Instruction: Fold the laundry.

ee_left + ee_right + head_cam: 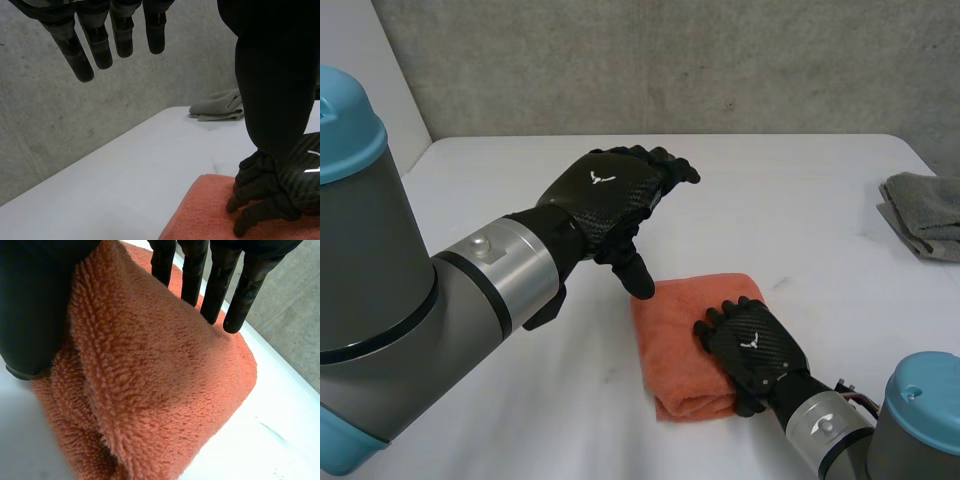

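1. My right hand [752, 345] lies flat on the folded orange towel [675, 330], fingers straight, pressing.
2. My left hand [605, 195] hovers just past it, fingers straight, holding nothing.
3. I think this towel is done. Next I move it beside the far grey cloth [925, 212].

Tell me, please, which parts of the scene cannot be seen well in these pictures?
- Orange towel: in the head view the right hand lies on it and hides the part underneath. Its layers cannot be counted.
- Grey cloth: the edge of the head view cuts it off. In the left wrist view the thumb of the left hand hides one end.
- In the right wrist view, the right hand's thumb covers part of the towel's side.
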